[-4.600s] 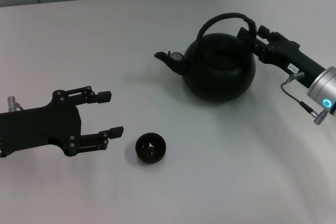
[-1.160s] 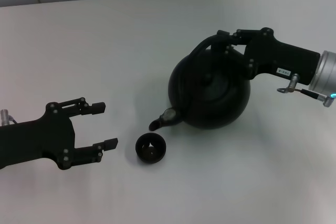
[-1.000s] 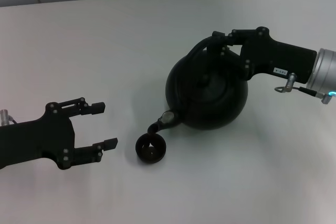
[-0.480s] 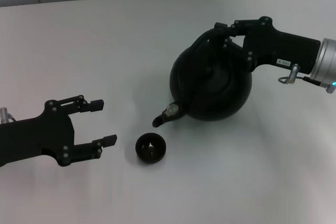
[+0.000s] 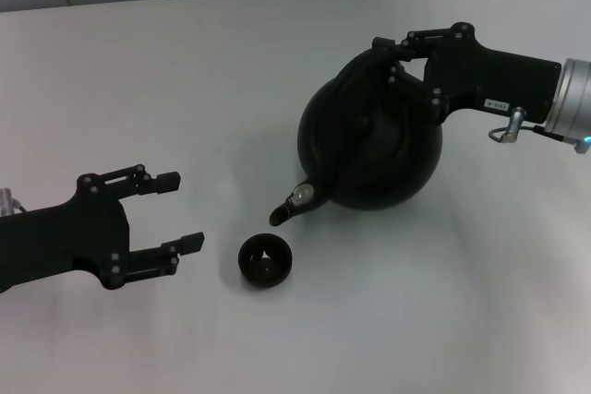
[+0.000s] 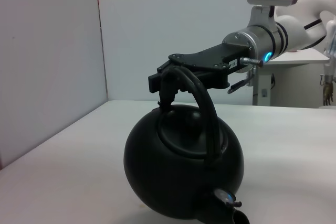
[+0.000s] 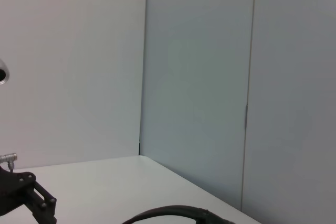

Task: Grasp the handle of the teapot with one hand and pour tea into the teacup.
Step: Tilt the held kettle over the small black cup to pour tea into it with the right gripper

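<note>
The right pincer [image 5: 399, 51] stays clamped on the handle [image 5: 355, 99], and the teapot [image 5: 369, 145] is still tipped forward, its spout lifted clear of the teacup [image 5: 265, 260] on the bench [image 5: 231, 89]. Pouring looks finished. The left pincer [image 5: 175, 211] hangs wide open beside the cup.

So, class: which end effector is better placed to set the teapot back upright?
The right end effector: it is shut on the handle of the tilted teapot. The left end effector is open beside the teacup, holding nothing.
</note>
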Controlling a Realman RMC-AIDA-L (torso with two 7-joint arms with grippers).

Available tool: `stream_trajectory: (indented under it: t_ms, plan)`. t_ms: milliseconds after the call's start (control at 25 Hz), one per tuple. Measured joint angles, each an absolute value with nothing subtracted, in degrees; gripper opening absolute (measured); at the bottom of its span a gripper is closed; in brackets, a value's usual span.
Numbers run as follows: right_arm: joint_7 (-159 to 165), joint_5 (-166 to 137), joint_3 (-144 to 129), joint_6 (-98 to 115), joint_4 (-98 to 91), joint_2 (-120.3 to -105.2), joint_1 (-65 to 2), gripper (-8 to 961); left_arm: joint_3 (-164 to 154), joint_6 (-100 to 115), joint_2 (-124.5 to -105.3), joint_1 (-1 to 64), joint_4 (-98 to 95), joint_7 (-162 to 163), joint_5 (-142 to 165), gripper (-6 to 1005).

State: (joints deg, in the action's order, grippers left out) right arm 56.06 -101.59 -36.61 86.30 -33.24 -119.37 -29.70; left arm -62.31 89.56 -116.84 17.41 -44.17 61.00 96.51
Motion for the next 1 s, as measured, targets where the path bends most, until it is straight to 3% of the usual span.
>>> stream_trajectory:
  t_ms: [1000]
  plan:
    - [54.09,-101.53,-41.19,86.21,-37.2,-119.41,-30.05,166,-62.31,89.45,-116.89,16.08,-44.71,61.79,96.86,737]
